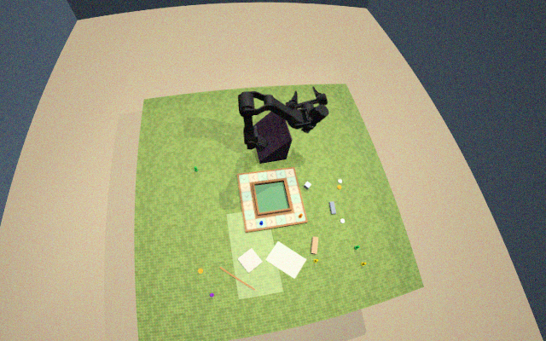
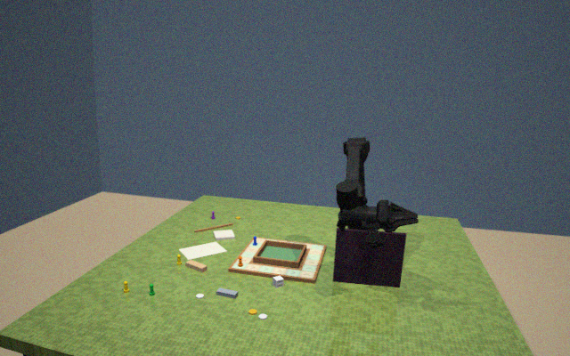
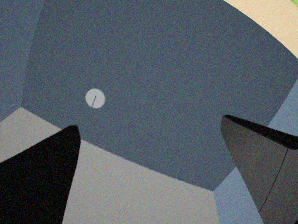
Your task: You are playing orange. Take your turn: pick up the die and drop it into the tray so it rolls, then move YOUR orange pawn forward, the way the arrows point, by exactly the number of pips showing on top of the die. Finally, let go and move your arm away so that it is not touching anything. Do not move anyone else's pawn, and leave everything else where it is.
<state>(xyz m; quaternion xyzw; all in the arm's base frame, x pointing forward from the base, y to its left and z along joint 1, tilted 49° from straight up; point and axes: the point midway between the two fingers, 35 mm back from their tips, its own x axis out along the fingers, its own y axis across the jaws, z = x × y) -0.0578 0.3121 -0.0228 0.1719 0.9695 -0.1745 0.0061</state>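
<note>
The game board (image 1: 246,200) (image 2: 313,267) lies on the green mat, with the green-floored tray (image 1: 271,197) (image 2: 280,254) in its middle. The white die (image 1: 307,185) (image 2: 277,280) sits on the mat just beside the board. The orange pawn (image 1: 300,216) (image 2: 240,262) stands on a corner square of the board. A blue pawn (image 1: 261,222) (image 2: 255,240) stands on the same edge of the board. My gripper (image 1: 304,95) (image 2: 411,218) (image 3: 152,128) is open and empty. It is held high over the dark base box (image 1: 274,140) (image 2: 370,258), far from the board and pointing away from it.
Scattered on the mat are a green pawn (image 1: 195,169), white and orange discs (image 1: 339,181) (image 1: 339,187), a grey block (image 1: 333,207), a tan block (image 1: 315,245), two white cards (image 1: 250,260) (image 1: 286,259), a thin stick (image 1: 236,278), and yellow, green and purple pawns.
</note>
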